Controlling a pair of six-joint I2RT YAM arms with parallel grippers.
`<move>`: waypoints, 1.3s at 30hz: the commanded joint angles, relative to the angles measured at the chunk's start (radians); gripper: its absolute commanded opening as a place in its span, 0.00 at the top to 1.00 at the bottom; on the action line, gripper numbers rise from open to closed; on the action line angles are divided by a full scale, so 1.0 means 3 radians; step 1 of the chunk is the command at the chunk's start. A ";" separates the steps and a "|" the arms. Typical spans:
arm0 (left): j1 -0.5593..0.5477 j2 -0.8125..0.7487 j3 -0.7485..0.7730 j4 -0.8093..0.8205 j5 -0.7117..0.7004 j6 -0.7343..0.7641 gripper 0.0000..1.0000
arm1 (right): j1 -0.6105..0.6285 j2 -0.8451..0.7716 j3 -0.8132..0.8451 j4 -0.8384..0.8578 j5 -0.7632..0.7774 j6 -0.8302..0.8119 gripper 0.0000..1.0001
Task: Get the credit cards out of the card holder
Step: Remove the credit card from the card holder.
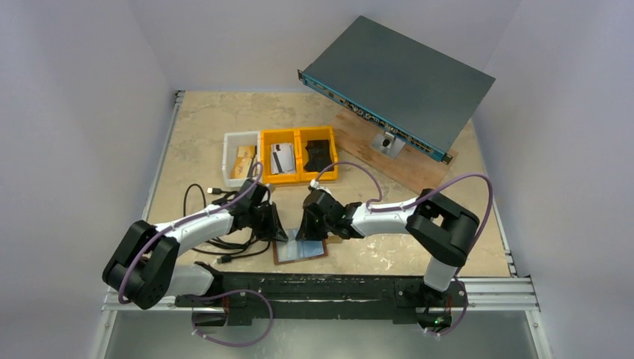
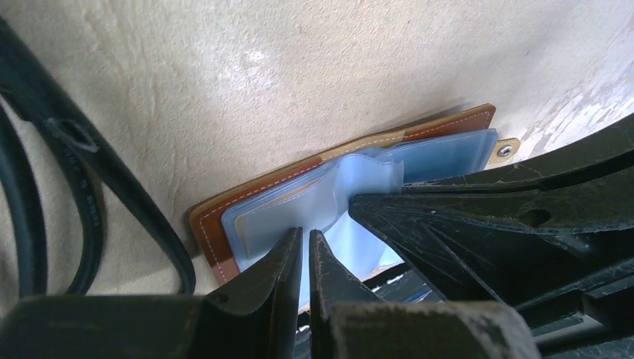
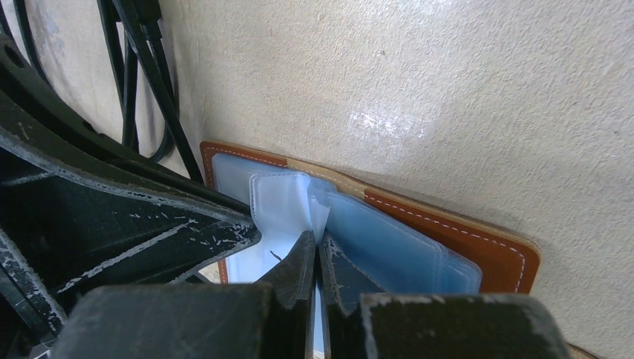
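Near the front edge of the table (image 1: 389,258), between the 2 arm bases, the card holder (image 1: 300,251) lies open and flat. Its long axis runs left to right and its clear pocket leaves (image 2: 321,198) face up. Both arms reach it from the left and right sides, so the holder sits just under the fingertips. The left gripper (image 2: 306,241) is over the left half and the right gripper (image 3: 314,243) at the middle fold. The left jaws stand almost together with only a slit between them, a bulged leaf not yet caught at the tips. The right jaws are fully closed, pinching the raised edge of another leaf. Neither arm is clearly nearer; the 2 grippers almost touch. Whether a card sits in the pinched pocket I cannot tell. Some credit cards (image 1: 282,158) lie in a yellow bin (image 1: 263,158) far of the holder. The next pull likely needs to part the leaves left and right along that long axis to bare a pocket mouth
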 commanded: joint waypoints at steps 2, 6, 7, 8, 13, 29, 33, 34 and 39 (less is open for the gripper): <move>-0.0054 0.0204 -0.0079 0.0177 -0.0118 0.0000 0.92 | 0.0002 0.0085 -0.0158 -0.0181 -0.0002 -0.0019 1.00; -0.0081 0.0248 -0.0086 0.0268 -0.0059 -0.0057 0.94 | 0.0001 -0.0035 -0.0123 -0.0192 0.0018 -0.0046 0.98; -0.0084 0.0243 -0.0079 0.0274 -0.0055 -0.0061 0.94 | 0.0001 -0.0072 -0.0111 -0.0203 0.0035 -0.0057 0.96; -0.0085 0.0236 -0.0075 0.0281 -0.0049 -0.0066 0.94 | 0.0001 -0.0105 -0.0098 -0.0214 0.0045 -0.0070 0.94; -0.0090 0.0227 -0.0090 0.0371 0.0056 -0.0119 0.98 | 0.0001 -0.0237 -0.0008 -0.0315 0.0102 -0.0101 0.80; -0.0118 -0.0094 -0.0081 0.0588 0.0386 -0.0371 1.00 | 0.0001 -0.0663 0.0127 -0.0652 0.0362 -0.0122 0.68; -0.0141 -0.0125 -0.0051 0.0656 0.0455 -0.0402 1.00 | 0.0001 -0.0713 0.0118 -0.0708 0.0416 -0.0119 0.68; -0.0152 -0.0120 -0.0047 0.0684 0.0470 -0.0420 1.00 | 0.0001 -0.0728 0.0117 -0.0730 0.0434 -0.0115 0.68; -0.0226 -0.0064 0.0011 0.0800 0.0538 -0.0482 1.00 | 0.0001 -0.0859 0.0056 -0.0864 0.0588 -0.0091 0.67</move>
